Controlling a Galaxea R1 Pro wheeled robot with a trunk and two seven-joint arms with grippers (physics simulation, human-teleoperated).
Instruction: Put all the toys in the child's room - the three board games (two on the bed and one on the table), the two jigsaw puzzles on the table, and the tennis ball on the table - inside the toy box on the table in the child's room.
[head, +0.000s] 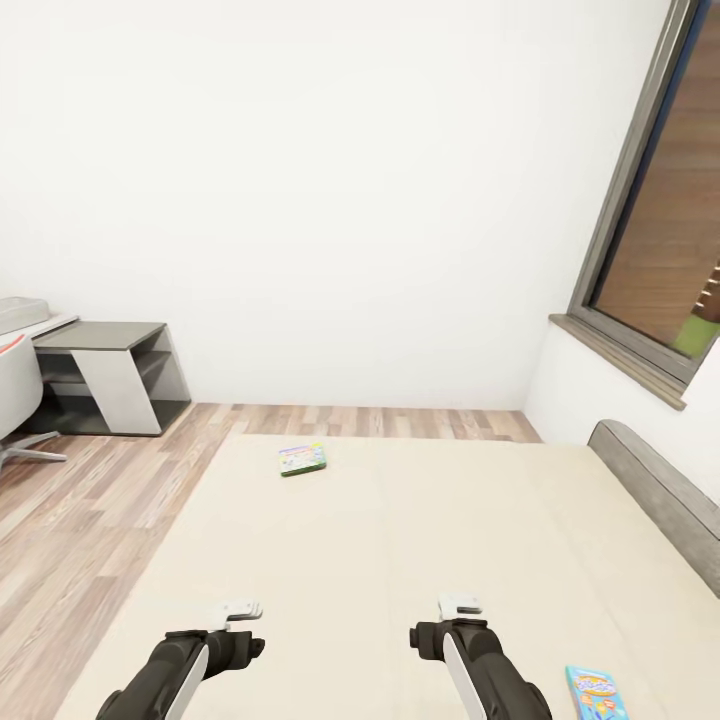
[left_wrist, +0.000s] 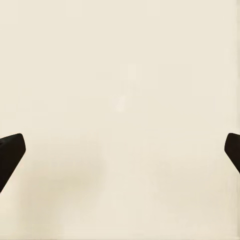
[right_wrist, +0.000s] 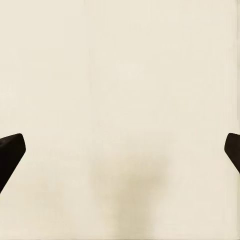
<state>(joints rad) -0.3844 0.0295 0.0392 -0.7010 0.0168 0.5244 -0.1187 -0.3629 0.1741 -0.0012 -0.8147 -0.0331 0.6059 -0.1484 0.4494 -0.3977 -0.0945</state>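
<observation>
The cream bed (head: 400, 560) spreads out below me in the head view. A green-bordered board game (head: 301, 459) lies near its far left edge. A blue board game (head: 597, 692) with orange drawings lies on the mattress at the near right, just right of my right arm. My left gripper (head: 240, 610) and right gripper (head: 458, 604) hover over the near part of the mattress. In each wrist view the dark fingertips (left_wrist: 11, 152) (right_wrist: 11, 152) stand wide apart over bare cream mattress, so both are open and empty. The toy box, the jigsaw puzzles and the tennis ball are out of view.
A low dark grey cabinet (head: 110, 375) with a white panel stands against the white wall at far left, beside a white chair (head: 15, 385). Wood-plank floor (head: 90, 500) runs along the bed's left side. The grey headboard (head: 660, 490) and a window (head: 670, 240) are at right.
</observation>
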